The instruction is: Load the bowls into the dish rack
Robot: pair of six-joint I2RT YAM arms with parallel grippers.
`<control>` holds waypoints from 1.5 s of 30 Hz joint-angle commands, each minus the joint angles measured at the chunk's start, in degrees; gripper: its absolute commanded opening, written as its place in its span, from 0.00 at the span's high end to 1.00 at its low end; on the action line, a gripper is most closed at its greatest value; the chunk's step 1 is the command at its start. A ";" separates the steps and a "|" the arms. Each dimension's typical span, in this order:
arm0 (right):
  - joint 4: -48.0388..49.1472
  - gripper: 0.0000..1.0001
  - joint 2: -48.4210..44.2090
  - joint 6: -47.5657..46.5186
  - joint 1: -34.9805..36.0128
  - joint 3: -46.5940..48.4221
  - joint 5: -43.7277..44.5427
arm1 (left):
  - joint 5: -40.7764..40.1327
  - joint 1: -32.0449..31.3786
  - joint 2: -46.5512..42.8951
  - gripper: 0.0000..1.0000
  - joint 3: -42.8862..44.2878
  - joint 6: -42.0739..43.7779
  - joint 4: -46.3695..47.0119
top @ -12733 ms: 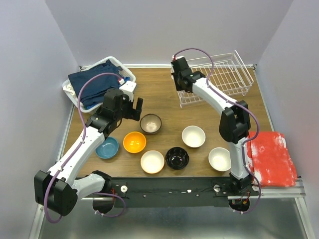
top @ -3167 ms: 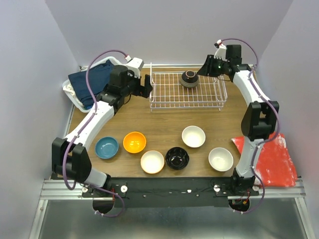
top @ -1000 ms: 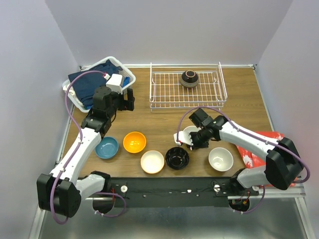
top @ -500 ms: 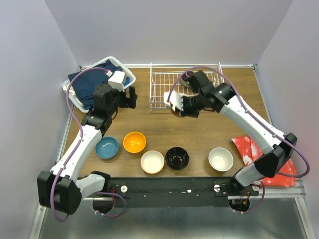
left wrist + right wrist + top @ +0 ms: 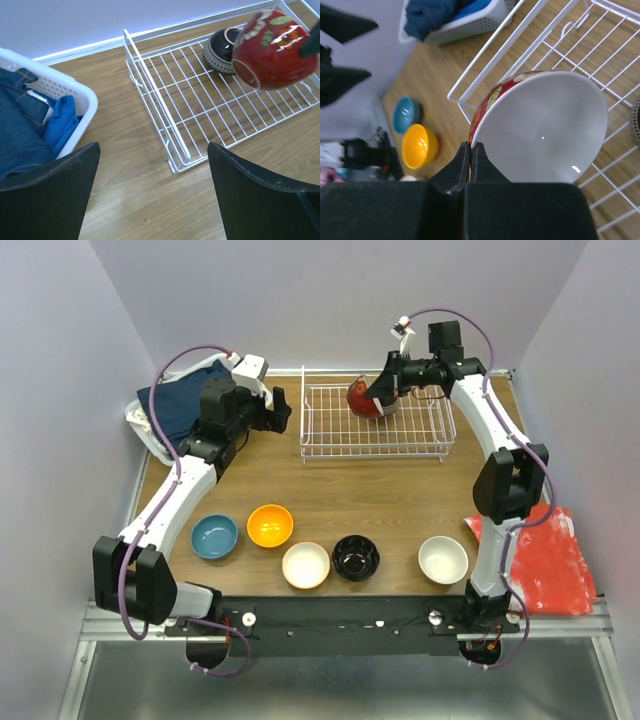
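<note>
My right gripper (image 5: 378, 392) (image 5: 470, 146) is shut on the rim of a bowl (image 5: 362, 398) (image 5: 540, 125) (image 5: 272, 47), white inside and red with a floral pattern outside. It hangs tilted over the white wire dish rack (image 5: 375, 435) (image 5: 200, 100) (image 5: 555, 40), next to a dark patterned bowl (image 5: 220, 45) lying in the rack. On the near table sit a blue bowl (image 5: 215, 536), an orange one (image 5: 270, 525), a cream one (image 5: 306, 564), a glossy black one (image 5: 355, 557) and a white one (image 5: 443, 559). My left gripper (image 5: 280, 410) (image 5: 153, 145) is open and empty, left of the rack.
A white plastic basket (image 5: 150, 430) (image 5: 75, 100) with dark blue cloth stands at the back left, close behind the left arm. A red cloth (image 5: 545, 560) lies at the right table edge. The side walls stand close to both arms.
My right arm has lifted the red-and-white bowl off the table and carried it back over the rack, beside the dark bowl. The left gripper has shifted slightly toward the rack's left end.
</note>
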 commanded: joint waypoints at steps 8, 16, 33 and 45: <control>36.18 0.99 13.56 38.15 -1.28 4.44 -17.69 | 8.52 -1.06 6.92 0.02 1.48 3.07 4.52; 45.68 0.99 22.43 45.19 -3.48 7.78 -16.72 | 9.93 -1.50 14.83 0.02 10.00 5.62 -0.14; 51.15 0.99 30.27 49.42 -4.97 11.39 -14.70 | 9.84 -3.78 23.79 0.03 19.05 6.41 -4.71; 46.75 0.98 28.16 45.03 -8.14 9.28 -14.26 | 7.12 -6.86 35.56 0.04 31.26 6.33 -6.20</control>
